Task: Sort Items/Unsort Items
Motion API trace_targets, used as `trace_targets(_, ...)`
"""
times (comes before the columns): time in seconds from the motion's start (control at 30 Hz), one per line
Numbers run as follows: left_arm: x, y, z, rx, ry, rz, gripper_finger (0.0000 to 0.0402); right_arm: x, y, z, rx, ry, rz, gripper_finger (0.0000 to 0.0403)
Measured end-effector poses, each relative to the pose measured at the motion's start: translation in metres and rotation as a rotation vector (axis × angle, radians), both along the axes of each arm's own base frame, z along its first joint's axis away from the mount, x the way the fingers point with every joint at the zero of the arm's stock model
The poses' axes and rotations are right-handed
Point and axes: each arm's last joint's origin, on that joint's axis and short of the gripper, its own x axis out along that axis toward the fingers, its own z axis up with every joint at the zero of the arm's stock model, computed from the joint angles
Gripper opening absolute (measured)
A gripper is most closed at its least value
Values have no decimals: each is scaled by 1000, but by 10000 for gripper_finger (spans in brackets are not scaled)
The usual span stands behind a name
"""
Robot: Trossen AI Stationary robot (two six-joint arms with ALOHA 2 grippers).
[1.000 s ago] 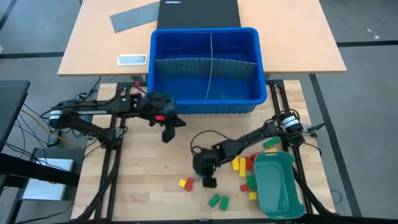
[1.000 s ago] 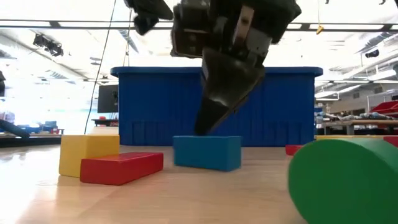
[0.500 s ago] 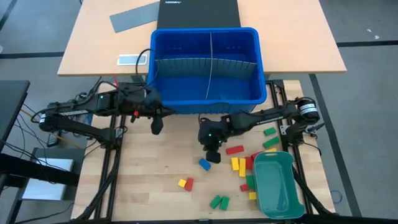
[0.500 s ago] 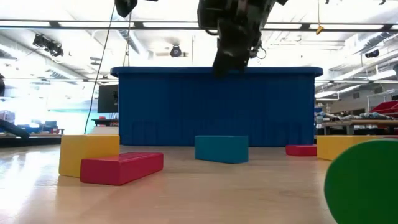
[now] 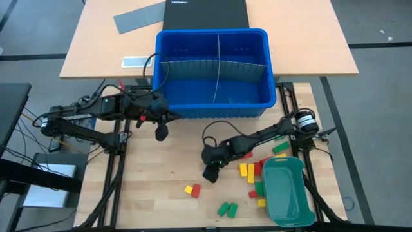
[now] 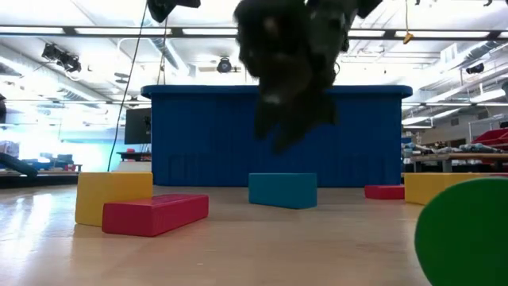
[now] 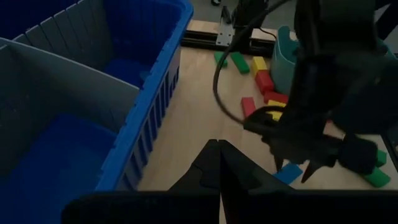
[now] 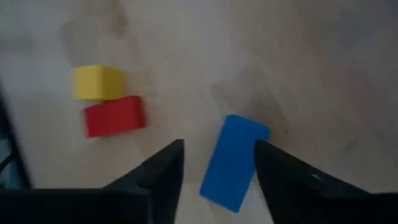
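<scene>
The blue block [image 8: 235,161] lies on the tabletop [image 5: 161,193] between my right pincer's [image 8: 217,163] parted fingers, where a skewed closing could nudge it aside, while my left pincer [image 5: 161,132] waits closed beside the blue bin [image 5: 212,109].

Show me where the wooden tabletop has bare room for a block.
Free: the wooden tabletop left of the yellow and red block pair. Crowded: blocks beside the teal oblong plastic tray; left of them the open right gripper hovers over the blue block.
</scene>
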Motion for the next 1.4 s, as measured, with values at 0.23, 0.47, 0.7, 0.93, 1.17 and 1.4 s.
trace_targets(0.23, -1, 0, -2, -6, 23, 1, 1, 7, 1, -38, 25, 108, -99, 255)
trace_targets(0.47, -1, 0, -1, -77, -5, 58, 1, 0, -17, -33, -22, 177, -106, 149)
trace_targets(0.7, -2, 3, 0, -71, -18, 166, 1, -11, -73, 13, -12, 120, -53, 122)
trace_targets(0.93, -2, 3, -1, -79, -17, 174, 1, -70, -143, 124, -150, -173, -235, 122)
trace_targets(1.17, -3, 2, -3, -91, 15, 146, 1, -141, -203, 174, -415, -210, -464, 122)
trace_targets(1.4, -5, -8, -17, -214, 171, -42, 19, -157, -230, 176, -419, -202, -536, 214)
